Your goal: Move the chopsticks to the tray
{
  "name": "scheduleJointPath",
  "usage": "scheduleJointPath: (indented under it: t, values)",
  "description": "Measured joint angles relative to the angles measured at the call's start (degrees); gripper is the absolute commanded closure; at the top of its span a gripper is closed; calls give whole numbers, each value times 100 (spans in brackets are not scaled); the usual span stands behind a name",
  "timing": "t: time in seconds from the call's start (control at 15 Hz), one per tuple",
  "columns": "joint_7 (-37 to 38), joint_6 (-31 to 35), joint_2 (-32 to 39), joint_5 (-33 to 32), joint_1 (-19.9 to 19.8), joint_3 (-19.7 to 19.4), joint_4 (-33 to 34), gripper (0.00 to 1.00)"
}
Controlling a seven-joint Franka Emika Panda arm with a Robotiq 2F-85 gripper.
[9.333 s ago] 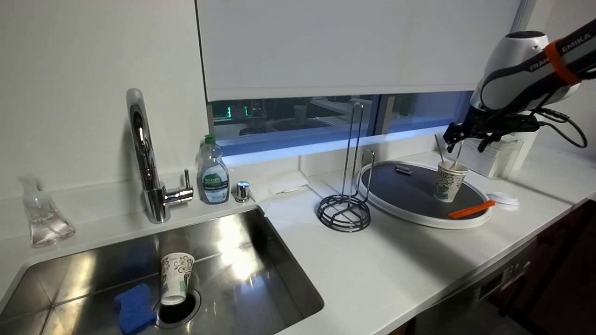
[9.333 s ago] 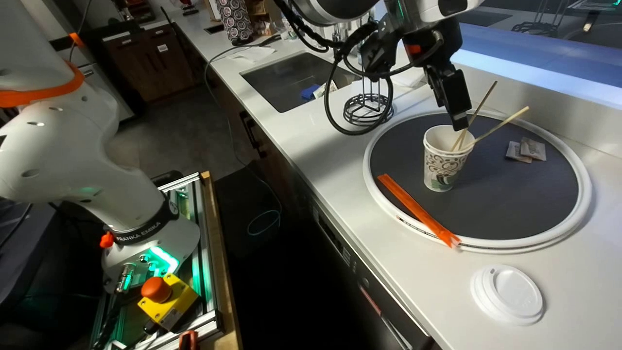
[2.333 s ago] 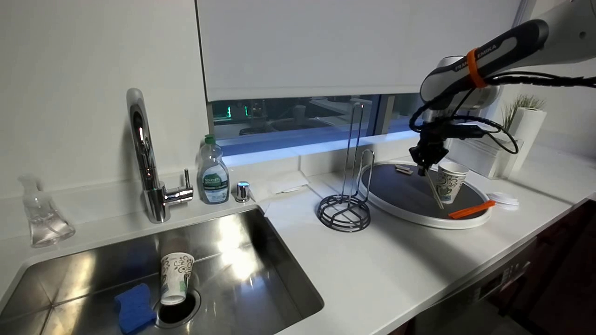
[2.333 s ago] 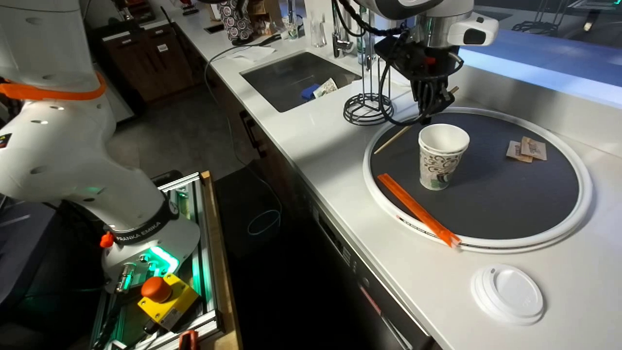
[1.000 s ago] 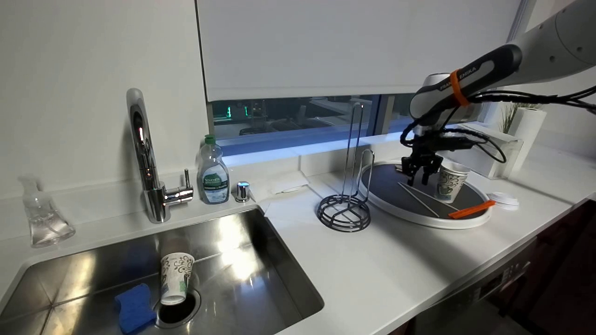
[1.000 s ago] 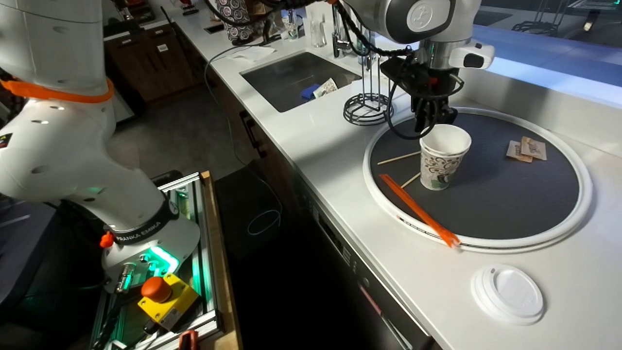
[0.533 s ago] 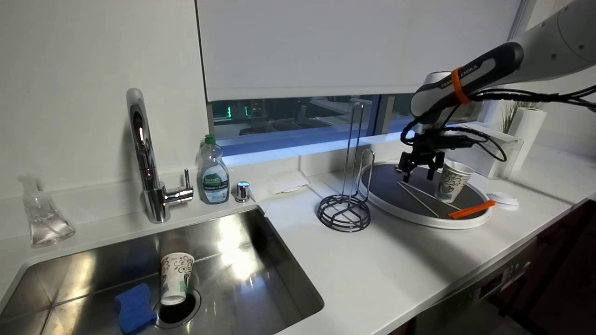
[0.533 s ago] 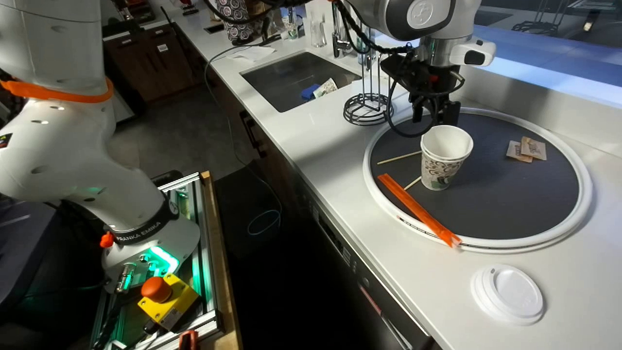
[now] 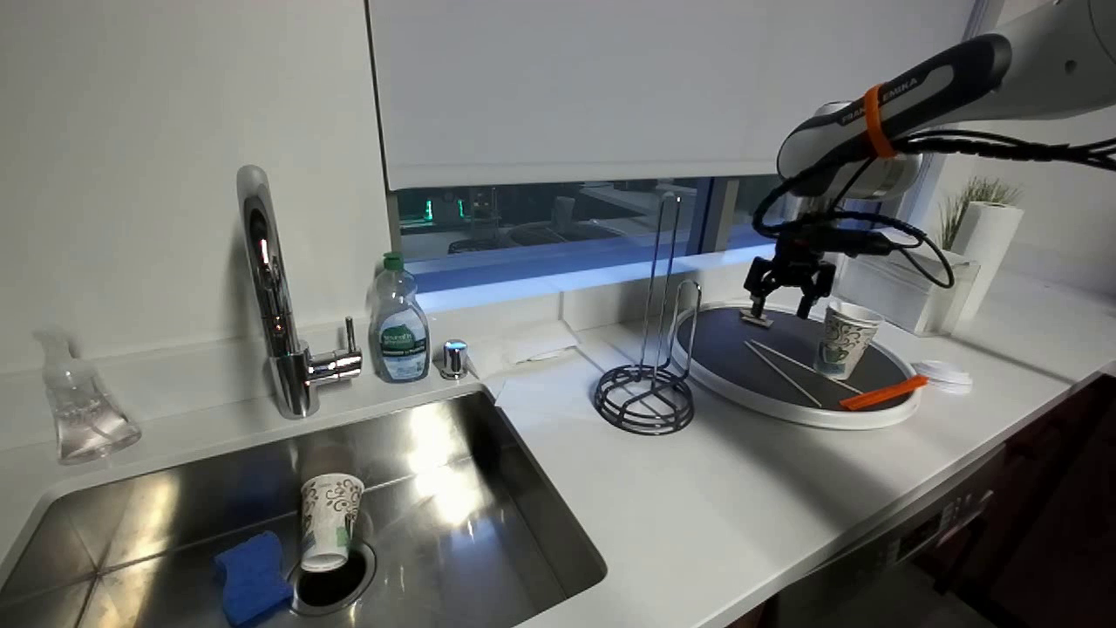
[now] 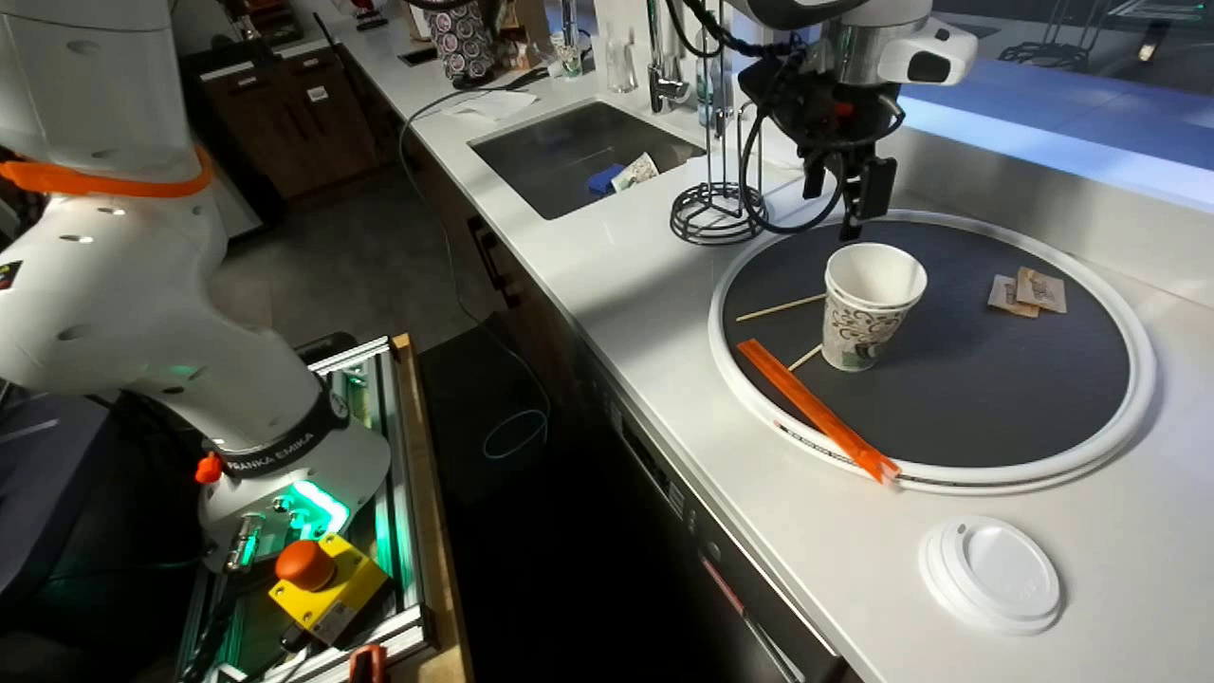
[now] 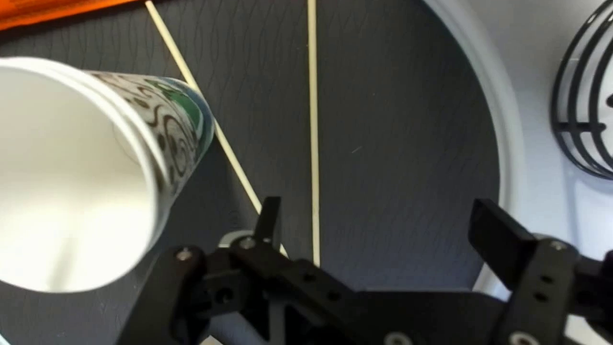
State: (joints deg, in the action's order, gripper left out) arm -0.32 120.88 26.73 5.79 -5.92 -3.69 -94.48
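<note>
Chopsticks (image 11: pixel 314 120) lie splayed on the tray (image 11: pixel 407 129), one running just beside the paper cup (image 10: pixel 865 318); my pincer (image 11: pixel 376 211) hangs spread above, pinching nothing. I judge them light, stiff, apt to roll; any grasp should go mid-shaft, crosswise, with gentle pressure.

Over the white table (image 9: pixel 680 523) a white blind (image 9: pixel 671 87) hangs beside a plain pale wall (image 9: pixel 174 96), dark window glass (image 9: pixel 540 214) showing beneath it above a blue-lit sill (image 9: pixel 523 272). Further back stands a brown wooden cabinet (image 10: pixel 270 133); the floor (image 10: pixel 332 270) looks grey from here, though darkness swallows much of it.
</note>
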Motion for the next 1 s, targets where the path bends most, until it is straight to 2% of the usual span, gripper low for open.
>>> scheduleJointPath:
  t: [0.4,0.73,1.0]
  values:
    - [-150,-397,-608,415,-182,30,-52,0]
    - [-204,-468,-1101,474,-335,-42,-270,0]
    - [-210,-476,-1222,474,-354,-63,-384,0]
